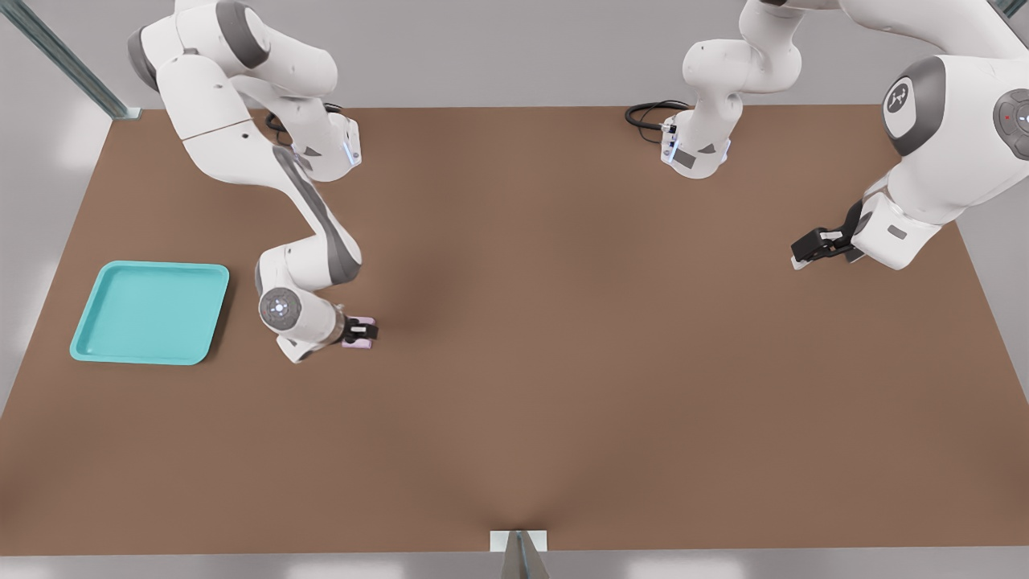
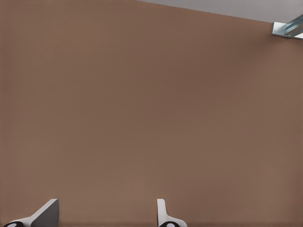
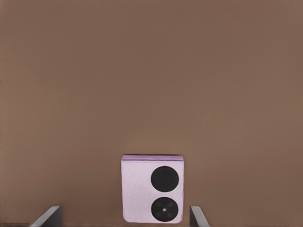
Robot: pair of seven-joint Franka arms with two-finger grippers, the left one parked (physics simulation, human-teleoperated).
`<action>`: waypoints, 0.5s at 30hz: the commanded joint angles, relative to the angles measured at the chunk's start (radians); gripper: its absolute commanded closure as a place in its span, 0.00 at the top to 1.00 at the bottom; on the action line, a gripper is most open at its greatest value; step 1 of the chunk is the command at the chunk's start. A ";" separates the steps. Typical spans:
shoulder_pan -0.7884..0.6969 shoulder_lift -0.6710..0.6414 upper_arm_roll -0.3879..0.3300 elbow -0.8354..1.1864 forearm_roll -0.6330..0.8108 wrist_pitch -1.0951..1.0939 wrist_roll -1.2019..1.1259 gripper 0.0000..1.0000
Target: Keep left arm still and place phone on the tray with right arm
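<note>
The pale pink phone (image 1: pixel 358 342) lies flat on the brown table, a little right of the tray in the front view. In the right wrist view the phone (image 3: pixel 152 189) shows two round black lenses. My right arm's gripper (image 1: pixel 362 330) is low over the phone and open. Its fingertips (image 3: pixel 198 216) stand on either side of the phone without touching it, with a wider gap on one side. The teal tray (image 1: pixel 149 312) sits empty at the front view's left, about an arm-link's width from the gripper.
The parked arm's gripper (image 1: pixel 816 245) hangs over the table at the front view's right. A black cable (image 1: pixel 649 114) loops by that arm's base at the back. A metal post (image 1: pixel 519 553) stands at the table's near edge.
</note>
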 commanded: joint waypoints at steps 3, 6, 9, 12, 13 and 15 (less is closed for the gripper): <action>-0.030 -0.007 0.042 -0.033 -0.020 0.110 -0.270 1.00; -0.025 0.017 0.042 -0.061 -0.022 0.158 -0.270 1.00; -0.045 0.032 0.040 -0.109 -0.049 0.245 -0.270 1.00; -0.050 0.045 0.029 -0.113 -0.059 0.247 -0.260 1.00; -0.051 0.045 0.025 -0.113 -0.059 0.245 -0.250 1.00; -0.051 0.060 0.025 -0.112 -0.059 0.247 -0.203 1.00</action>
